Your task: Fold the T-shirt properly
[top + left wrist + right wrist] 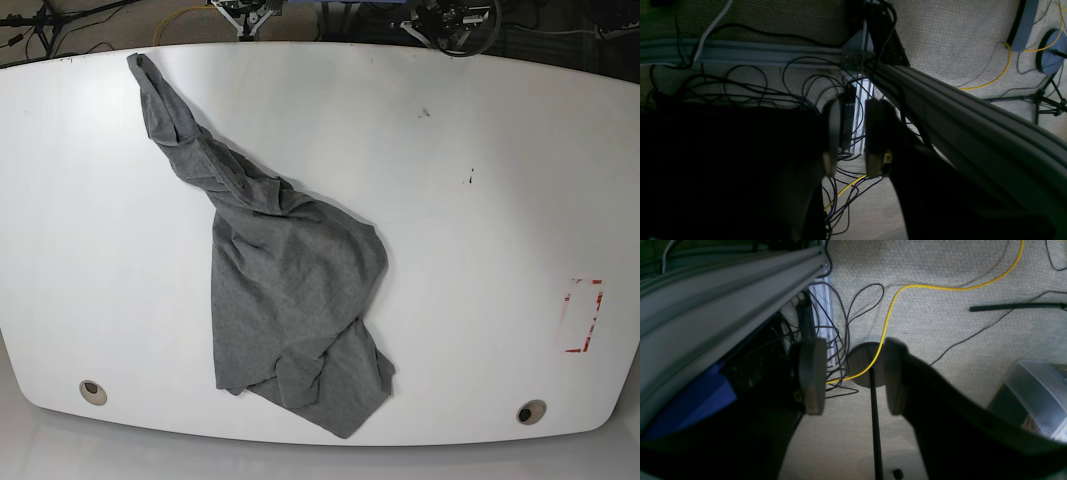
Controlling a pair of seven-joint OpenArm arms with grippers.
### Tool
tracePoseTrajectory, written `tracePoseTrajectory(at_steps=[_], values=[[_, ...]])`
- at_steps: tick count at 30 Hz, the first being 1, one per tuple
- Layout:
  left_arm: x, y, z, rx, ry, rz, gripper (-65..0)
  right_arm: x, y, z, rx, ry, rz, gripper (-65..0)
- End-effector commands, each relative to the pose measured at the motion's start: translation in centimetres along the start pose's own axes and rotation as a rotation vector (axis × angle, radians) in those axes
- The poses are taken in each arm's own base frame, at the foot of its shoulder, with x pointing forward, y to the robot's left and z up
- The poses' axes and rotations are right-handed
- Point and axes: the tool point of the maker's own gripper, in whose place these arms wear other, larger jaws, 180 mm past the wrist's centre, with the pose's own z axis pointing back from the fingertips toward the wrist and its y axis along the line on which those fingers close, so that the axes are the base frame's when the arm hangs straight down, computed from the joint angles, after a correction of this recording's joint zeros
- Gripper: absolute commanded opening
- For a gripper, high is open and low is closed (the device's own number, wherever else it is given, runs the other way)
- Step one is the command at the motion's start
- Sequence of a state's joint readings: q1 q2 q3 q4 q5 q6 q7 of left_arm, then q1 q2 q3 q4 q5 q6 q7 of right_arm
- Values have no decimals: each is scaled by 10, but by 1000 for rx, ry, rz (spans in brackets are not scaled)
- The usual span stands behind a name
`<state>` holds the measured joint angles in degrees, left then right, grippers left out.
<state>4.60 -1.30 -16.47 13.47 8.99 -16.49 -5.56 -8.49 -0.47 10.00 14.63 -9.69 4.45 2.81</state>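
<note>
The left gripper has its jaws a narrow gap apart with nothing between them, only floor cables behind. The right gripper stands wider open, also empty, a yellow cable crossing the carpet beyond it. Both arms show at the top edge of the base view. There the T-shirt lies crumpled on the white table, left of centre, one twisted end running to 11 o'clock, its bulk spreading to 6 o'clock near the front edge
</note>
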Motion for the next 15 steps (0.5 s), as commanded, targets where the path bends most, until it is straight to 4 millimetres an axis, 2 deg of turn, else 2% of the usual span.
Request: tracePoseTrajectory(at_steps=[1,15], values=[[3,2,0,2,-7,1,-535,-1,0,0,1,-3,-2,-388],[3,4,1,8,-7,2,-534,-1,0,0,2,0,-4,-388]])
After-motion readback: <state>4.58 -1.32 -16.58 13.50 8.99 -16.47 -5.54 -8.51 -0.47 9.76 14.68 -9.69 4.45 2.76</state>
